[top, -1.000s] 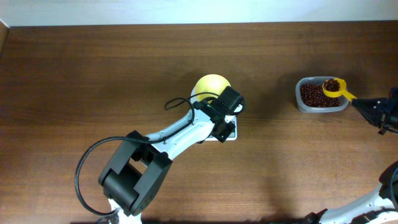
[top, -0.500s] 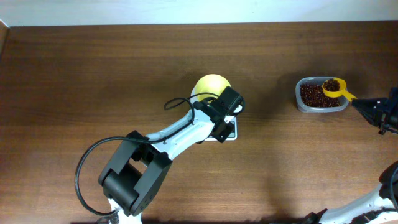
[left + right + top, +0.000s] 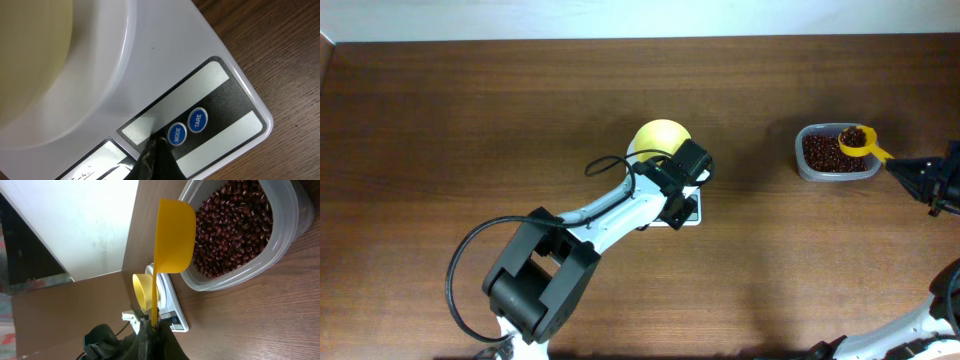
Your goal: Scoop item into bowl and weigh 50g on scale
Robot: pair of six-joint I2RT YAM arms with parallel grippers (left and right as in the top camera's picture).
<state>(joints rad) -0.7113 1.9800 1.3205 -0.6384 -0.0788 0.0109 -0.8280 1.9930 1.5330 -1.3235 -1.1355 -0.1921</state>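
Yellow long-handled plastic scoop [image 3: 860, 142]: bean-filled cup above clear rectangular container [image 3: 809, 172] of dark reddish-brown beans [image 3: 823, 152]. Handle runs rightward, toward the robot, clamped in right gripper [image 3: 895, 165].

Pale-yellow round bowl [image 3: 658, 136]: on white square scale [image 3: 691, 214], mid-table. Closed left gripper [image 3: 155, 147] touches its button strip.

Bare wooden table [image 3: 760, 230] between scale and container.

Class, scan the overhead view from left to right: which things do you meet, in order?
In order: left arm's base → pale-yellow bowl → clear container of beans → right claw, shut on the scoop.
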